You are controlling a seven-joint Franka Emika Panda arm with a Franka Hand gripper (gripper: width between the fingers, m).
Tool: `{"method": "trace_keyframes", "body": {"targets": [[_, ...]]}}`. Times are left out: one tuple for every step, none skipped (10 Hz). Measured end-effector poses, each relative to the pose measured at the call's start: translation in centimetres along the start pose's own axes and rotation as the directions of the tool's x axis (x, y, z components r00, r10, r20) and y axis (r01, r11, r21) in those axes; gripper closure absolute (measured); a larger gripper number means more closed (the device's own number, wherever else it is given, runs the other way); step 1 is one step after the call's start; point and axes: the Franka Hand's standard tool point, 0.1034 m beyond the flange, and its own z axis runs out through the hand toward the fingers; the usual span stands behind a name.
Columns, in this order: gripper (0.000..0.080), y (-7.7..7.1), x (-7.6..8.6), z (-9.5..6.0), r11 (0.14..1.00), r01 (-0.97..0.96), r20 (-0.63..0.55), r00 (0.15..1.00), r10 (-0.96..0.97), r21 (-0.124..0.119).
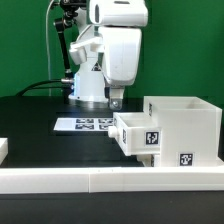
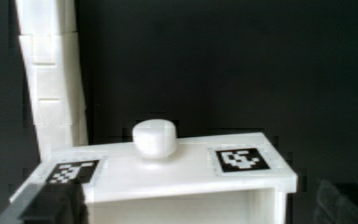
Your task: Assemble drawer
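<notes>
1. Exterior view: the drawer box [image 1: 183, 128] sat on the black table [image 1: 40, 120] toward the exterior view's right. A smaller drawer [image 1: 137, 136] stood partly pushed into its open side, its front face with a marker tag protruding toward the exterior view's left.
2. The gripper [image 1: 116, 101] hung just above and behind the drawer's protruding end, close to it. Contact could not be confirmed from this view.
3. Wrist view: the drawer front [image 2: 172, 165] filled the lower frame with two tags flanking a round white knob [image 2: 155, 138]. Two dark fingers [image 2: 41, 205] showed at the frame's lower corners on either side of the drawer front. The jaws looked spread wide and held nothing.
4. The marker board [image 1: 84, 124] lay flat on the table behind the drawer, well clear of the box. A long white rail [image 1: 110, 180] ran along the near table edge.
5. Judgement: the drawer appeared only part seated, so the remaining step was likely to push it home.
6. Risks: an off-centre push could skew the drawer so it jams in the box.
7. Pushing on the rounded knob could let a finger slide off.
8. The box seemed unclamped, so a hard push might shove the whole box along the table instead of seating the drawer.
</notes>
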Motion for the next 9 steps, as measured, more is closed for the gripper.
{"method": "trace_keyframes", "body": {"targets": [[0.015,-0.1,-0.6,1.0,0.998,0.062,-0.045,0.997,-0.062,0.001],[0.015,0.0,-1.8,2.2,0.997,0.076,-0.1,0.992,-0.075,0.007],[0.015,0.6,-2.8,2.7,0.997,0.082,-0.16,0.984,-0.08,0.01],[0.015,0.9,-3.4,3.0,0.996,0.087,-0.205,0.975,-0.084,0.008],[0.015,0.9,-4.0,3.7,0.996,0.083,-0.252,0.965,-0.076,0.017],[0.015,1.1,-3.8,4.3,0.998,0.066,-0.271,0.961,-0.058,0.02],[0.015,1.1,-3.0,4.5,0.998,0.063,-0.275,0.96,-0.054,0.021],[0.015,1.2,-2.2,4.5,0.998,0.062,-0.278,0.959,-0.054,0.022],[0.015,1.3,-1.7,4.4,0.998,0.05,-0.28,0.959,-0.041,0.026]]}}
